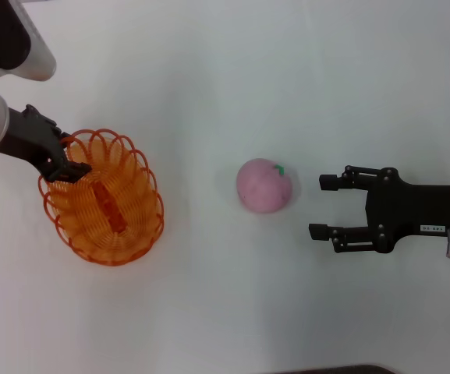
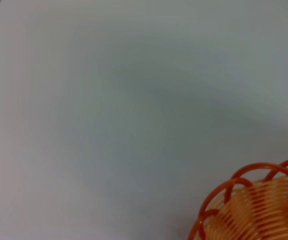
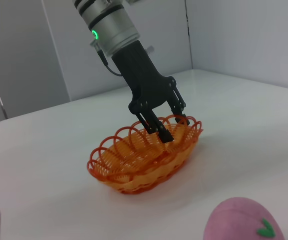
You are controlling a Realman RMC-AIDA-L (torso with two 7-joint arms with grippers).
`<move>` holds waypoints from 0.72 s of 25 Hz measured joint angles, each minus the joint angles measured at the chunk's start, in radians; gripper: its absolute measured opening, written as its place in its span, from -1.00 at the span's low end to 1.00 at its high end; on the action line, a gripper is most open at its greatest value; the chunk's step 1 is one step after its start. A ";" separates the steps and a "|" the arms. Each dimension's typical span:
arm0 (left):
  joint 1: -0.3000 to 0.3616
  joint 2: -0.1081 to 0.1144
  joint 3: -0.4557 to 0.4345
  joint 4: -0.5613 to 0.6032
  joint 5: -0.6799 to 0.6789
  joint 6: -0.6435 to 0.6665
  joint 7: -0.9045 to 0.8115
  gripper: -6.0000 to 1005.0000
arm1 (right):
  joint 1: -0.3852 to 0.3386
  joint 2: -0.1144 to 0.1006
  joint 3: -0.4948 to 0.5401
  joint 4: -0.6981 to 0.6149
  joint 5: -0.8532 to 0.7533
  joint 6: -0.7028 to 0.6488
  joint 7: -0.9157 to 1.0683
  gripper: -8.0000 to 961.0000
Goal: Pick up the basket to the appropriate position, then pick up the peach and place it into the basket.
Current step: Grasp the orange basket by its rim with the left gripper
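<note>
The orange basket (image 1: pixel 108 204) sits on the white table at the left; it also shows in the right wrist view (image 3: pixel 134 162) and at a corner of the left wrist view (image 2: pixel 256 210). My left gripper (image 1: pixel 67 156) is at the basket's far left rim, fingers apart, one finger (image 3: pixel 159 131) inside the basket and the other outside the rim. The pink peach (image 1: pixel 265 185) with its green leaf lies mid-table, to the right of the basket, and shows in the right wrist view (image 3: pixel 241 222). My right gripper (image 1: pixel 324 206) is open and empty, just right of the peach.
The white table (image 1: pixel 225 78) stretches all around the basket and peach. A grey wall and a table corner stand behind the basket in the right wrist view. A dark edge shows at the bottom of the head view.
</note>
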 joint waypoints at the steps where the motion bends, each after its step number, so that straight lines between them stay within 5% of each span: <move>1: 0.002 0.000 0.001 0.000 0.000 -0.001 0.000 0.39 | 0.000 0.000 0.000 0.000 0.000 0.000 0.000 0.78; 10: 0.006 -0.002 0.005 0.005 0.001 -0.006 -0.003 -0.29 | 0.000 0.000 0.001 0.000 0.000 0.000 0.000 0.78; 18: 0.003 -0.002 0.000 0.014 -0.007 -0.001 -0.022 -0.52 | 0.002 0.000 0.014 0.000 0.000 0.000 0.000 0.78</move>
